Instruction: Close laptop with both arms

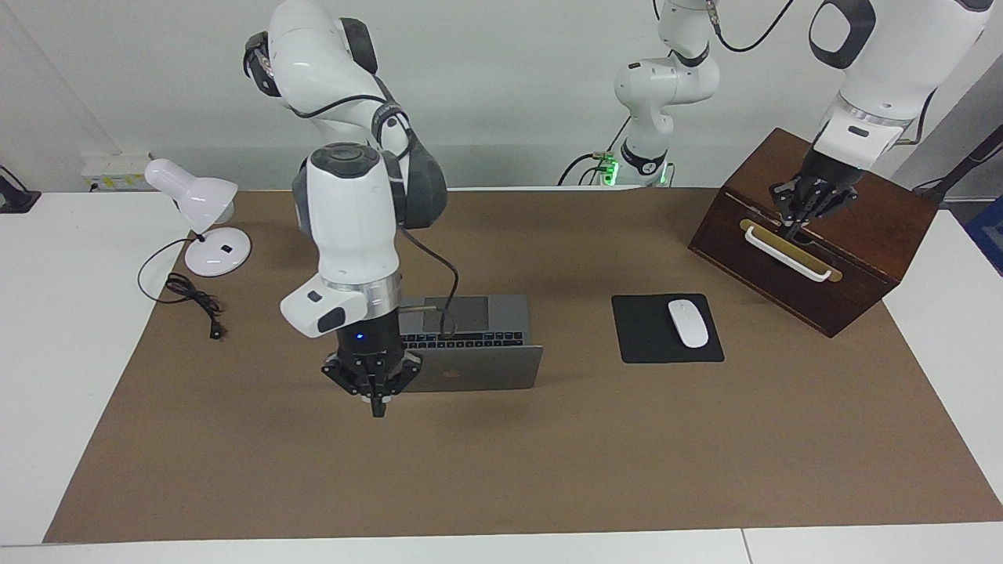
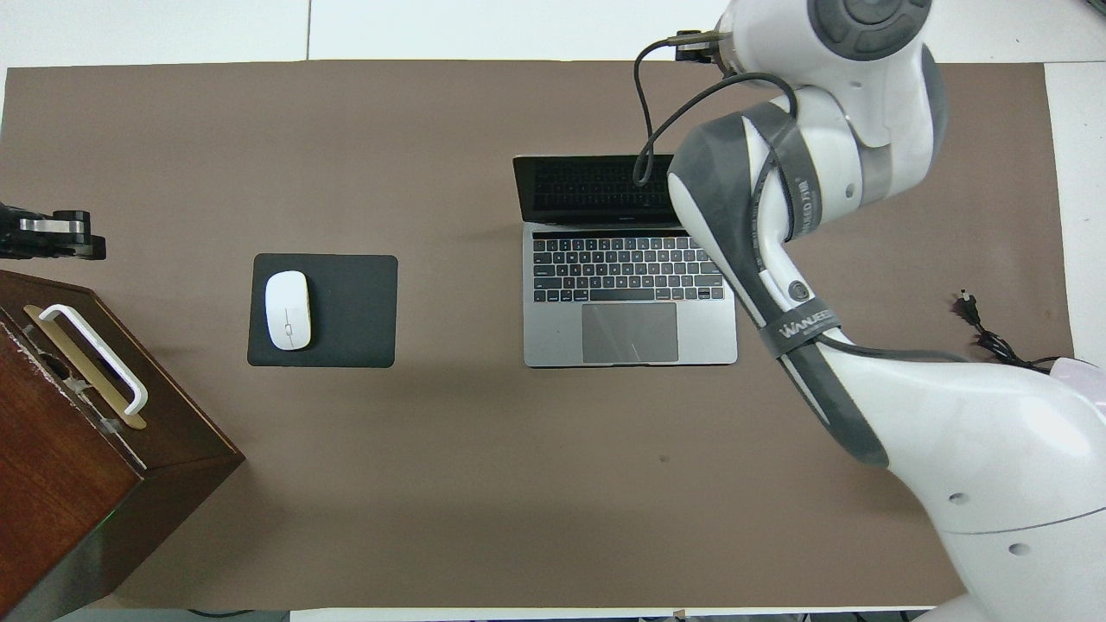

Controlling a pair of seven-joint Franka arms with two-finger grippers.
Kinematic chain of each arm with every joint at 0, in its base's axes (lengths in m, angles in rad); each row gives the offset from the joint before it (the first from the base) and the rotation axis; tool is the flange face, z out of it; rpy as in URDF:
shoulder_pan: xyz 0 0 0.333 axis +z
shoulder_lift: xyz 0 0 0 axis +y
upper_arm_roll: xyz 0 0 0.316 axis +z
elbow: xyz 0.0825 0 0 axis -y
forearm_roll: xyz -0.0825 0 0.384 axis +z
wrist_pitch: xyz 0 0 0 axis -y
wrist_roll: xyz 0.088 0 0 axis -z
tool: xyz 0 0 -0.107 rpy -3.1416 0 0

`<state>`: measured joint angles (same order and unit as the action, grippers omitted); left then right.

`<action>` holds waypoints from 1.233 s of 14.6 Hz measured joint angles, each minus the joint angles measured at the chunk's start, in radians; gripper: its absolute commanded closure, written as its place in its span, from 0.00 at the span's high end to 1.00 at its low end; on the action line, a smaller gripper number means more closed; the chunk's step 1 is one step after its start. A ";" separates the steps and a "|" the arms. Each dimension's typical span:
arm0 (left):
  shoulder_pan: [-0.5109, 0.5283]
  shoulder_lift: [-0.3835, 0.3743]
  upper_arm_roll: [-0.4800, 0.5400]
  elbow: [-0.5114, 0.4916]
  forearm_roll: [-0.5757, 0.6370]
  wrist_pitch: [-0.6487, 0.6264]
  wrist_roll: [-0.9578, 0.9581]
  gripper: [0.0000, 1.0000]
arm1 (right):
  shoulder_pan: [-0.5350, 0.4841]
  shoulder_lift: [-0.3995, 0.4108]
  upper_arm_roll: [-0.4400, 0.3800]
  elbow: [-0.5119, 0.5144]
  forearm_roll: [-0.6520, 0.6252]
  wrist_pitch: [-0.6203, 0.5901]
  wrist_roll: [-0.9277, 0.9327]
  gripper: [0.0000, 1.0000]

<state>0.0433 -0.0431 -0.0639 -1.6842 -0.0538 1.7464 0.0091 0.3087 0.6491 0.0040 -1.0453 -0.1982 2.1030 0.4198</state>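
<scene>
While the laptop stands open mid-table beside the mouse pad, the right gripper hangs at its lid's corner. The left gripper is in the air beside the wooden box. Both grippers' jaws are shut.

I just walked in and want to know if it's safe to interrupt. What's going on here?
The laptop is open on the brown mat. The right hand hangs beside the raised lid's edge, apparently preparing to close it. The left hand is in the air beside the wooden box, on its white handle's side. Closing has not visibly begun.
</scene>
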 measured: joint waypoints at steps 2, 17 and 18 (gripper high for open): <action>-0.011 -0.021 -0.004 -0.060 -0.003 0.063 0.001 0.00 | 0.038 0.007 -0.003 0.000 -0.018 -0.004 0.052 0.00; -0.439 -0.266 -0.015 -0.735 -0.064 0.879 -0.012 0.00 | 0.060 0.024 -0.004 -0.015 -0.036 -0.015 0.104 0.00; -0.465 -0.265 -0.015 -0.760 -0.064 0.935 -0.012 0.00 | 0.058 0.024 -0.004 -0.015 -0.035 -0.019 0.104 0.00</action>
<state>-0.4213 -0.3084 -0.0788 -2.4446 -0.1176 2.6812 -0.0029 0.3671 0.6736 0.0004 -1.0602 -0.2336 2.0842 0.5242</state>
